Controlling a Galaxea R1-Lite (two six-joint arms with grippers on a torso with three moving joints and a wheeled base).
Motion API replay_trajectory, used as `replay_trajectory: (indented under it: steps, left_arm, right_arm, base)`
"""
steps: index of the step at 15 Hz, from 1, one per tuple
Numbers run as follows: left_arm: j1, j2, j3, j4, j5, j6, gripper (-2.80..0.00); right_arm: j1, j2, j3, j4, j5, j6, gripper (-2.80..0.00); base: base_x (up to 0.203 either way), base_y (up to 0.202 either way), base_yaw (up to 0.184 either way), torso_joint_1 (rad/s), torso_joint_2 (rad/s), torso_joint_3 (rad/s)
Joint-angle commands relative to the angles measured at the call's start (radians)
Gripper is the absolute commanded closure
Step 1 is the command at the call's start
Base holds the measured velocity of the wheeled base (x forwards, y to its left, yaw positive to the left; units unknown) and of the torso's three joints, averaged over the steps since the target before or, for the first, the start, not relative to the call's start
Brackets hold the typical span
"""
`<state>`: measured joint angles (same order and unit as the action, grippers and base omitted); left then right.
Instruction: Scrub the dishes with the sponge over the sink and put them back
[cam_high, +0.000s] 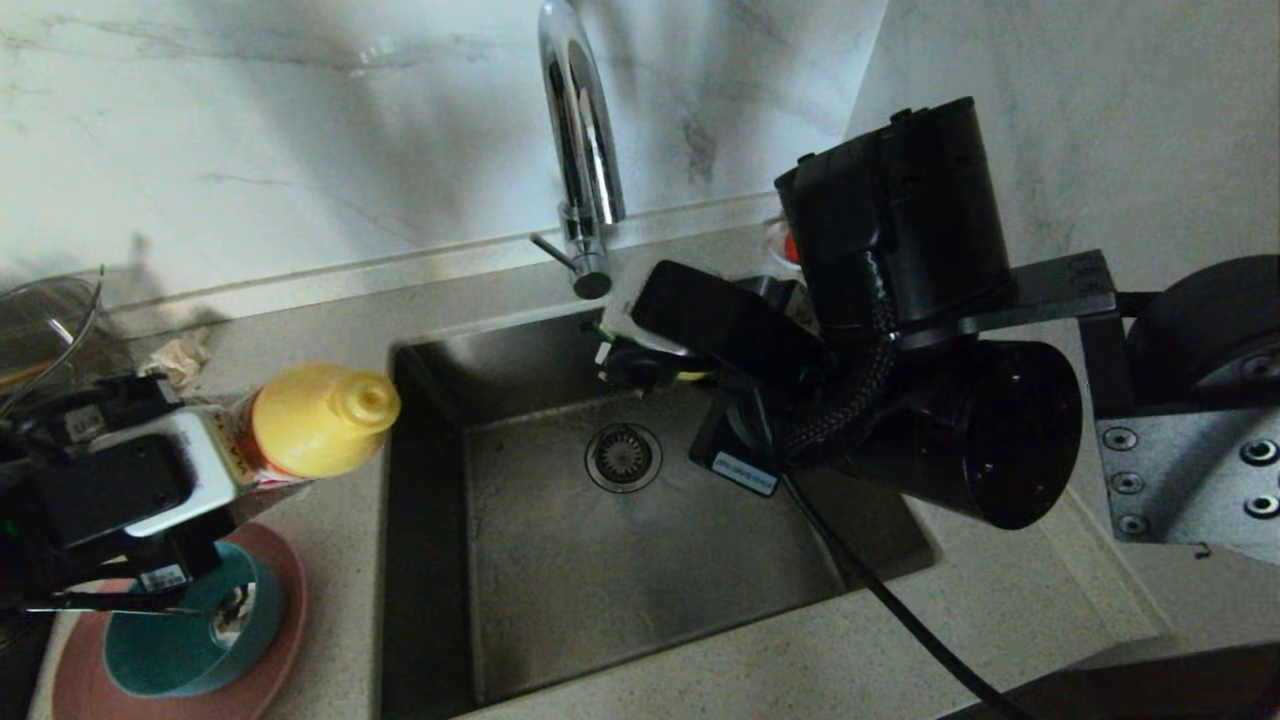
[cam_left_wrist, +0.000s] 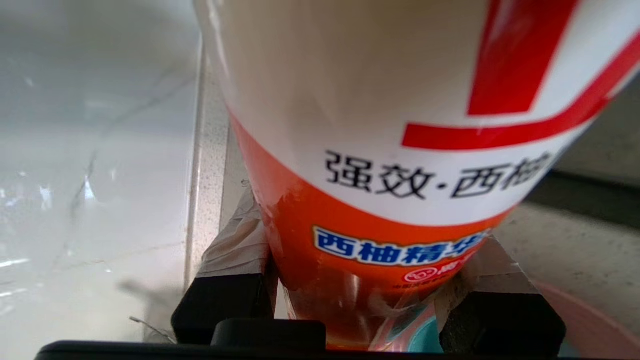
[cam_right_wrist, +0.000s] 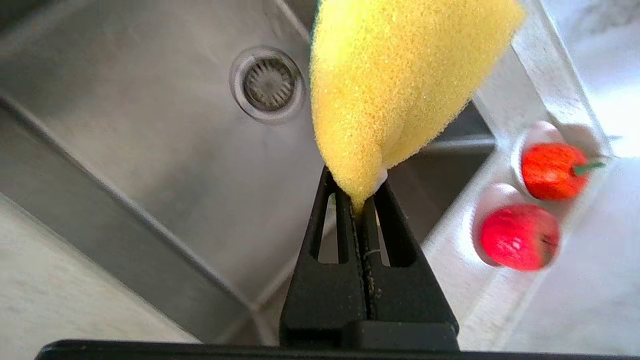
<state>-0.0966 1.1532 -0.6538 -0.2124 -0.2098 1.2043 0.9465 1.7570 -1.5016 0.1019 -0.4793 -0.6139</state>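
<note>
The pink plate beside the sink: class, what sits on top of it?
A teal bowl sits on the pink plate. The left gripper, holding a yellow-capped detergent bottle above it, hides part of the bowl; a metal spoon can be made out in it.

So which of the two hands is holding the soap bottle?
The left gripper, beside the sink, grips the yellow-capped bottle. The right gripper pinches the yellow sponge instead.
</note>
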Motion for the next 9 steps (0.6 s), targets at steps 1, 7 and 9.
replay_trajectory:
  steps: [1,7,9]
  left_arm:
    - [-0.004,0.020,0.003,-0.003,0.005,0.024,0.00]
    - [-0.059,0.102,0.046,-0.171,0.054,0.073,0.00]
    - [-0.060,0.117,0.067,-0.204,0.056,0.077,0.00]
  right_arm:
    - [0.024,0.029,-0.035,0.002,0.001,0.038,0.00]
    - [0.069,0.092,-0.070,0.010,0.031,0.092,0.00]
    - [0.071,0.100,-0.074,0.013,0.042,0.125,0.00]
  base:
    - [0.000,0.000,0.000,0.000,0.00,0.000]
    - [0.000,0.000,0.000,0.000,0.00,0.000]
    - [0.000,0.000,0.000,0.000,0.00,0.000]
